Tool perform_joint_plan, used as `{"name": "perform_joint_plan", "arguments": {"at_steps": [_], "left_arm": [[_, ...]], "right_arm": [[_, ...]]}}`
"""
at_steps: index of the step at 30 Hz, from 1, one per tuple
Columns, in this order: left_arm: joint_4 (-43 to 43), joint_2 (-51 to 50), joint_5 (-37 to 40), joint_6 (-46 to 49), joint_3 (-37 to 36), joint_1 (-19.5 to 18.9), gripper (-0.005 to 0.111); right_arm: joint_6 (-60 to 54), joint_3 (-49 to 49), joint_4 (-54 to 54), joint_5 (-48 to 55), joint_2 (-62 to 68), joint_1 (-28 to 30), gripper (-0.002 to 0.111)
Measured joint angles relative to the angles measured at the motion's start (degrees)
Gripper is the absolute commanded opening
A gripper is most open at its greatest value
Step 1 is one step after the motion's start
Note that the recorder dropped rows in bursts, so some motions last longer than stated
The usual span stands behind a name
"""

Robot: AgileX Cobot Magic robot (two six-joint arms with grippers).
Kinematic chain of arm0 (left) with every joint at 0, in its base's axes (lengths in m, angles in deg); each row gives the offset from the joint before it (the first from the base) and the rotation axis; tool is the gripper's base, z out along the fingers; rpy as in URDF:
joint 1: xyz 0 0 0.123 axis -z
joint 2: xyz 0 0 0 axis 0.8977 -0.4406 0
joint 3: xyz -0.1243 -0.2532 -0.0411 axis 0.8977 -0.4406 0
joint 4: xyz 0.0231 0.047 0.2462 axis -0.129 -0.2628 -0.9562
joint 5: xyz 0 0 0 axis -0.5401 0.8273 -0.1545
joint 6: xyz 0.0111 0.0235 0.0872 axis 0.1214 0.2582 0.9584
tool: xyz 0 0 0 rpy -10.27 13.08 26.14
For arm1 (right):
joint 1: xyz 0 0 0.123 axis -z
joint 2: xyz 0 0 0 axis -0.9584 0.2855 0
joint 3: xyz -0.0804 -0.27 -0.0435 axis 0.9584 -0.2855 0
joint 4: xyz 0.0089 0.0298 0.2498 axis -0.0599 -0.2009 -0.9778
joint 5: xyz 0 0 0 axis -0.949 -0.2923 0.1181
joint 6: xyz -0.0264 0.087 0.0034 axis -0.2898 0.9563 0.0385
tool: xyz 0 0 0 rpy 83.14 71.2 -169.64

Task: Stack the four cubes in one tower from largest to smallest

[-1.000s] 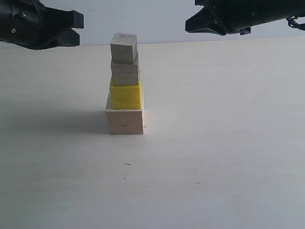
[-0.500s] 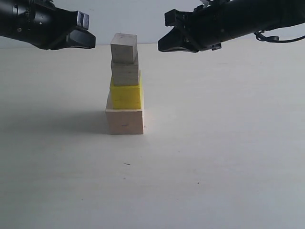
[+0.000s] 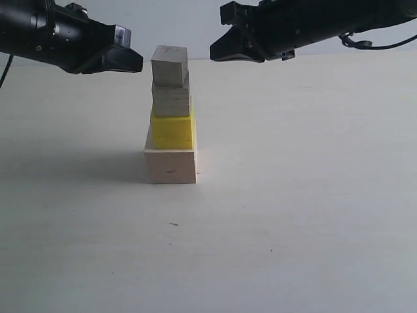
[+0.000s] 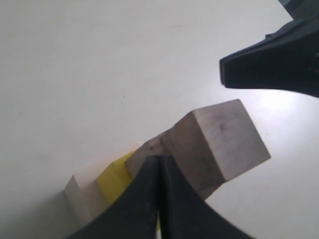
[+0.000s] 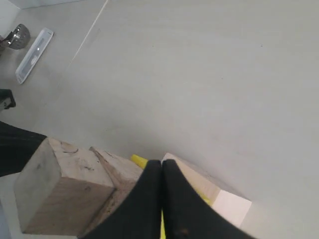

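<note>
With the large pale wood cube (image 3: pixel 171 165), bright yellow cube (image 3: pixel 172 132), grain-lined medium wood cube (image 3: pixel 171 101) and small pale wood cube (image 3: pixel 169 66) stacked left of centre, the tower (image 3: pixel 171 117) seems done; the black left gripper (image 3: pixel 127 57) and right gripper (image 3: pixel 221 49), closed and empty beside its top, are closing in on the top cube from both sides.

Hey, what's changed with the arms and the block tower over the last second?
The left gripper moved rightward and down, and the right gripper moved leftward, both closing in on the top small cube. Neither appears to touch it. The tower stayed put.
</note>
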Motion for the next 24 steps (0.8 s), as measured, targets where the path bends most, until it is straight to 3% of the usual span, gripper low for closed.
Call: {"name": "perform_joint_plan", "arguments": {"at_steps": [13,24], "left_arm": [[0.81,0.0,1.14,2.27,1.23,0.0,0.0],[1.01,0.0,3.51,2.88,1.23,0.0,0.0]], "right_arm": [[-0.49,0.0,-1.87,1.61,1.79,0.0,0.0],[-2.32,0.0,-2.29,1.17,1.79,-3.41,0.0]]}}
